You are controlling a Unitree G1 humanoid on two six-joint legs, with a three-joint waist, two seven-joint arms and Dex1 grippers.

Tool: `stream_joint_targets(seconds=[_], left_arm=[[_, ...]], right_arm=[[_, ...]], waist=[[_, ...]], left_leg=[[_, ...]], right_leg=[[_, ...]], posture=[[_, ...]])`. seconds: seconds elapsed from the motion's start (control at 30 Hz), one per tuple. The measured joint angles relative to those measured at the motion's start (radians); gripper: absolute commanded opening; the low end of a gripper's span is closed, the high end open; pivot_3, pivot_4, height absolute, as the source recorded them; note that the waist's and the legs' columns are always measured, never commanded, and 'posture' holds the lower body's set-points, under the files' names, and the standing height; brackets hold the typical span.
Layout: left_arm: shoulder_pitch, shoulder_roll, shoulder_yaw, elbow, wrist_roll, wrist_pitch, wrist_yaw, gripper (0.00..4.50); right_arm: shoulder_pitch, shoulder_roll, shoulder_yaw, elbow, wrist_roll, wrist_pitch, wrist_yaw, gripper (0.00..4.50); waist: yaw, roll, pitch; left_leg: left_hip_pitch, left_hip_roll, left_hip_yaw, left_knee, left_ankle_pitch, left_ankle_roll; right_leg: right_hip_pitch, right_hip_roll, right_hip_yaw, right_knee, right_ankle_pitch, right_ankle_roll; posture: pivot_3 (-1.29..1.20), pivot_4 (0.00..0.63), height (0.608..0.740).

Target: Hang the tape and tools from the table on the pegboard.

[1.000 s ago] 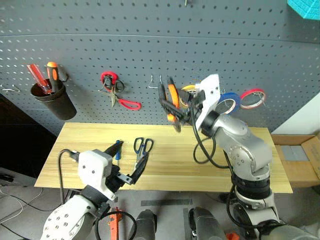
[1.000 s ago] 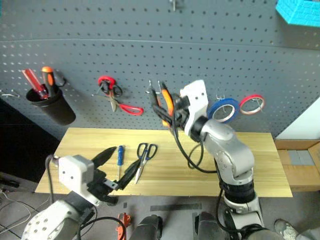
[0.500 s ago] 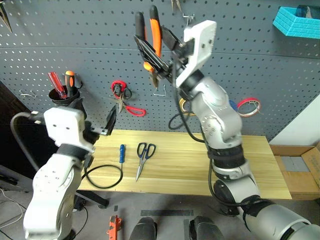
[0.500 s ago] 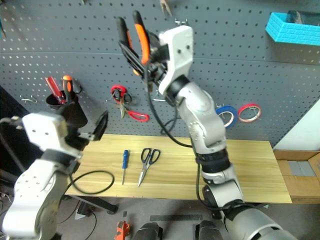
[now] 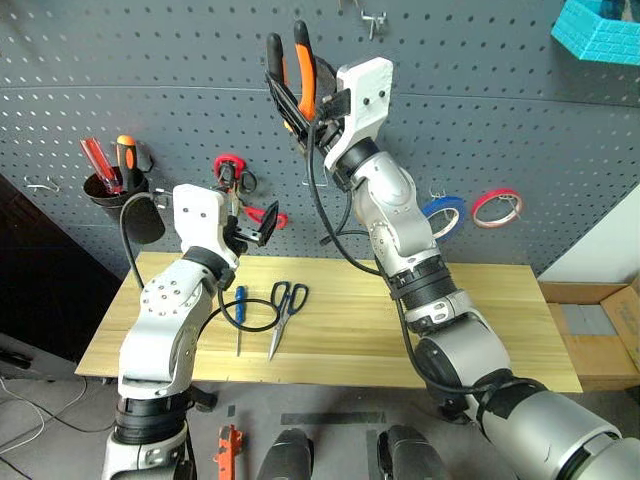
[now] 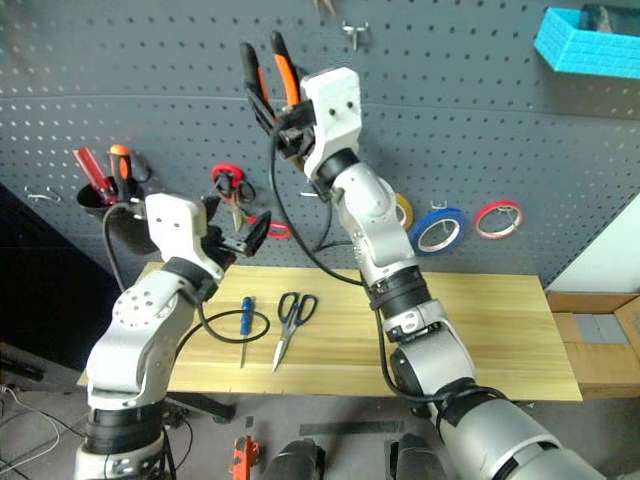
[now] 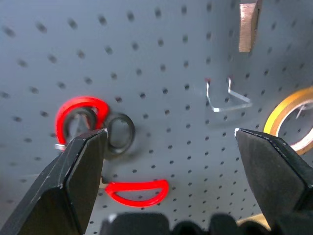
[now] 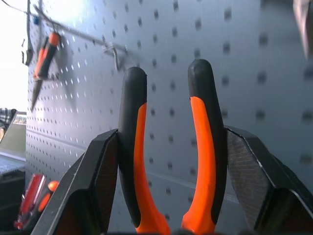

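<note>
My right gripper [image 8: 172,133] is shut on the orange-and-black pliers [image 5: 304,70], holding them handles-up high against the dark grey pegboard [image 5: 520,120]. My left gripper [image 5: 248,222] stands open with nothing in it, just in front of the pegboard above the table's back edge, by the red-handled snips [image 7: 80,117]. The dark-handled scissors [image 5: 285,300] and the small blue-handled screwdriver [image 5: 240,305] lie side by side on the wooden table [image 5: 480,320]. The blue tape [image 5: 440,215] hangs on the pegboard to the right of my right arm.
A black cup [image 5: 120,195] with red and orange screwdrivers hangs at the left. A yellow roll [image 7: 293,117] and a red roll [image 5: 497,205] hang near the blue tape. An empty metal hook [image 7: 222,98] sits between snips and yellow roll. A black cable loops beside the screwdriver.
The camera has shifted. My left gripper has come forward and up from the table's near edge to the pegboard. My right gripper has lifted the pliers and tipped them upward.
</note>
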Motion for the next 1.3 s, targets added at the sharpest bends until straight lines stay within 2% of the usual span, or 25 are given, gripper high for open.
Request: stream_joint_targets(seconds=[0.1, 0.17, 0.2, 0.5, 0.7, 0.77, 0.9, 1.07, 1.2, 1.3], left_arm=[[-0.002, 0.002, -0.007, 0.008, -0.001, 0.016, -0.016, 4.5], [-0.003, 0.007, -0.009, 0.007, -0.008, 0.039, -0.036, 4.5], [-0.002, 0.011, -0.013, 0.01, -0.008, 0.051, -0.047, 4.5], [-0.025, 0.016, -0.026, 0.01, -0.018, 0.091, -0.089, 4.5], [-0.04, 0.011, -0.026, 0.01, -0.02, 0.108, -0.095, 4.5], [-0.043, 0.01, -0.026, 0.01, -0.021, 0.108, -0.096, 4.5], [-0.053, 0.007, -0.026, 0.01, -0.021, 0.108, -0.098, 4.5], [-0.06, -0.003, -0.033, 0.012, -0.02, 0.107, -0.099, 4.5], [-0.005, -0.022, -0.057, -0.01, -0.005, 0.108, -0.082, 4.5], [0.083, -0.037, -0.081, -0.054, 0.025, 0.111, -0.046, 4.5]], right_arm=[[-0.01, -0.004, -0.01, 0.056, 0.0, -0.024, 0.004, 2.71], [-0.031, -0.007, -0.019, 0.095, 0.001, -0.06, 0.007, 2.71], [-0.046, -0.009, -0.016, 0.11, -0.002, -0.081, 0.015, 2.71], [-0.085, -0.011, -0.018, 0.194, -0.023, -0.156, 0.006, 2.71], [-0.042, -0.011, -0.003, 0.18, -0.065, -0.144, -0.014, 2.71], [-0.017, -0.012, 0.006, 0.155, -0.081, -0.134, -0.026, 3.44], [0.038, -0.012, 0.035, 0.081, -0.109, -0.103, -0.041, 4.47], [0.125, -0.028, 0.038, -0.051, -0.114, -0.028, -0.047, 4.47], [0.26, -0.102, 0.05, -0.238, -0.098, 0.096, 0.001, 4.47], [0.37, -0.197, 0.085, -0.459, -0.059, 0.233, 0.107, 4.47]], waist=[[-0.001, 0.0, 0.03], [-0.002, 0.0, 0.042], [-0.003, -0.002, 0.046], [-0.002, -0.001, 0.089], [-0.002, -0.001, 0.094], [-0.002, -0.001, 0.094], [-0.002, -0.002, 0.094], [-0.001, -0.002, 0.094], [-0.007, -0.002, 0.094], [-0.024, -0.002, 0.094]], left_leg=[[-0.003, 0.0, -0.001, 0.0, 0.0, 0.0], [-0.015, 0.0, -0.002, 0.003, 0.0, 0.0], [-0.019, 0.0, -0.002, 0.004, 0.002, -0.004], [-0.017, -0.001, -0.003, 0.004, 0.003, 0.0], [-0.017, -0.001, -0.004, 0.004, 0.004, -0.002], [-0.018, -0.001, -0.004, 0.004, 0.004, -0.002], [-0.018, -0.001, -0.004, 0.004, 0.004, -0.002], [-0.019, -0.001, -0.005, 0.004, 0.005, -0.002], [-0.02, -0.001, -0.005, 0.003, 0.006, -0.006], [-0.027, 0.0, -0.006, 0.003, 0.006, -0.006]], right_leg=[[-0.003, 0.0, 0.0, 0.001, 0.0, -0.001], [-0.015, -0.001, -0.001, 0.004, 0.0, -0.001], [-0.021, -0.002, 0.0, 0.012, 0.0, -0.001], [-0.019, -0.003, -0.003, 0.015, -0.001, -0.002], [-0.019, -0.003, -0.004, 0.015, -0.001, -0.002], [-0.019, -0.003, -0.004, 0.015, -0.001, -0.002], [-0.02, -0.003, -0.004, 0.014, -0.001, -0.002], [-0.019, -0.003, -0.004, 0.013, -0.001, -0.002], [-0.02, -0.004, -0.002, 0.011, -0.001, -0.002], [-0.025, -0.004, -0.002, 0.008, -0.001, -0.002]], posture=[[0.19, 0.293, 0.74], [0.19, 0.306, 0.74], [0.19, 0.318, 0.74], [0.19, 0.327, 0.74], [0.18, 0.323, 0.74], [0.18, 0.323, 0.74], [0.17, 0.316, 0.74], [0.13, 0.301, 0.74], [0.09, 0.292, 0.74], [0.06, 0.293, 0.74]])
